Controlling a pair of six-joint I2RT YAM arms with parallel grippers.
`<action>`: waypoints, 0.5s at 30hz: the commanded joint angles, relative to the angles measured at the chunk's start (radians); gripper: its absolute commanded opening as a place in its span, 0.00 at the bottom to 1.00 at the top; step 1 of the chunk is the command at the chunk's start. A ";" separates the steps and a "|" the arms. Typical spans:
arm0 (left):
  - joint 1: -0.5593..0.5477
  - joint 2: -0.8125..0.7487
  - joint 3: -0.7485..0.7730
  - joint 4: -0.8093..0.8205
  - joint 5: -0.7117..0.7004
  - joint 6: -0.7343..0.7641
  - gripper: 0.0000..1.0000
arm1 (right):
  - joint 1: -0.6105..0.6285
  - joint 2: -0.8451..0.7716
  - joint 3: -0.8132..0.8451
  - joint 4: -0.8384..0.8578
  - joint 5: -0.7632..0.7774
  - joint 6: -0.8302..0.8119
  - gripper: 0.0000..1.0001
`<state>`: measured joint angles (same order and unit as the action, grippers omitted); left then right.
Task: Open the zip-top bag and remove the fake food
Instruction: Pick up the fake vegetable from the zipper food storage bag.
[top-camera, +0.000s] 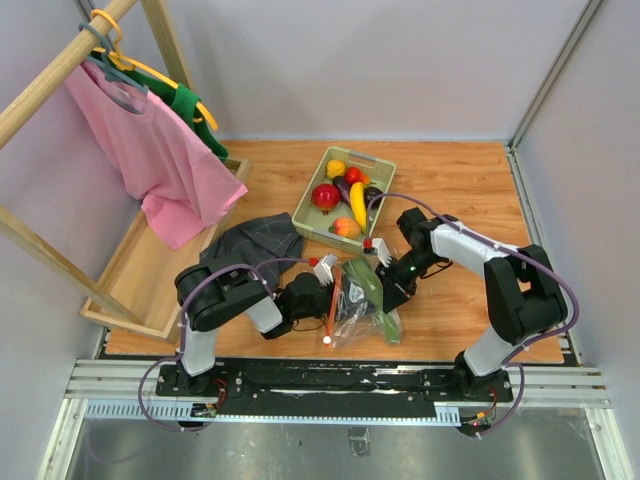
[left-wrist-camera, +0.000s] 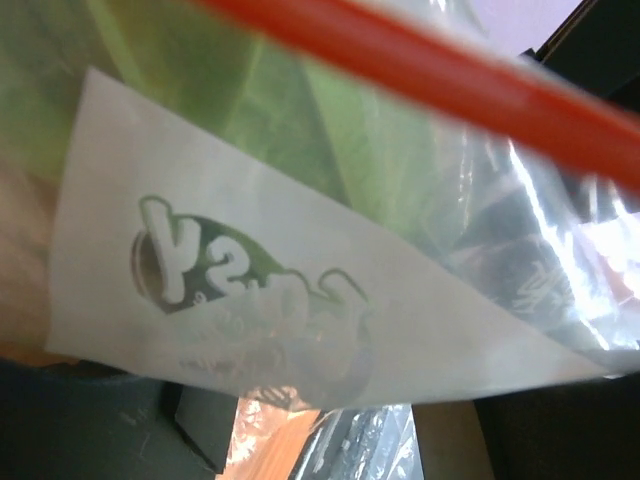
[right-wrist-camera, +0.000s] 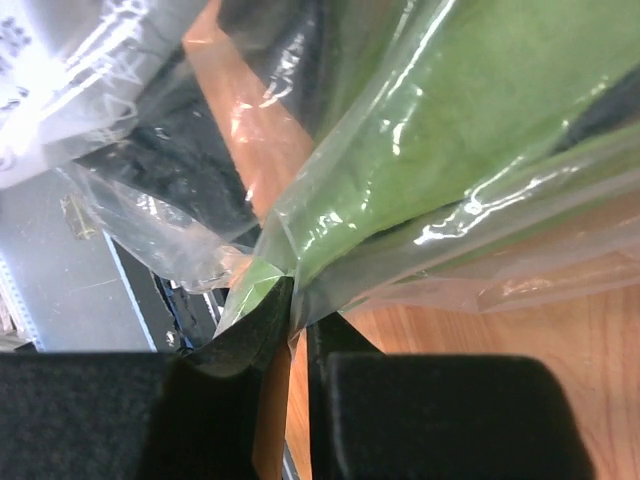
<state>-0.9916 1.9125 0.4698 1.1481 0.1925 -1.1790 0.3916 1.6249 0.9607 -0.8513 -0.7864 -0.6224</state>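
The zip-top bag (top-camera: 352, 305) lies crumpled on the wood between my grippers, its orange-red zip strip (top-camera: 333, 300) toward the left arm. A long green leafy piece (top-camera: 372, 295) is inside it. My right gripper (top-camera: 386, 290) is shut on a fold of the bag's plastic (right-wrist-camera: 330, 290), right beside the green piece (right-wrist-camera: 470, 130). My left gripper (top-camera: 320, 288) is at the zip end. In the left wrist view the bag's white label (left-wrist-camera: 300, 300) and zip strip (left-wrist-camera: 440, 75) fill the frame; the dark finger bodies (left-wrist-camera: 110, 430) stand wide apart below, tips hidden.
The pale green tray (top-camera: 308, 215) behind the bag holds a red round fruit (top-camera: 326, 196), a yellow banana (top-camera: 357, 205), a yellow pepper (top-camera: 336, 168) and dark purple pieces (top-camera: 345, 187). A dark folded cloth (top-camera: 255, 243) lies left of it, beside a wooden crate (top-camera: 140, 280) and a clothes rack with a pink shirt (top-camera: 150, 150).
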 joint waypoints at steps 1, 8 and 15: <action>-0.010 0.030 0.014 0.085 -0.014 -0.022 0.64 | 0.026 -0.003 0.025 -0.046 -0.103 -0.019 0.07; -0.003 0.043 -0.104 0.479 -0.049 -0.096 0.47 | -0.041 -0.051 0.021 -0.045 -0.180 -0.021 0.08; -0.003 0.018 -0.074 0.383 -0.015 -0.051 0.61 | -0.046 -0.045 0.013 -0.026 -0.142 -0.005 0.43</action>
<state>-0.9905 1.9522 0.3683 1.4933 0.1680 -1.2598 0.3504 1.5944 0.9623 -0.8845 -0.9161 -0.6292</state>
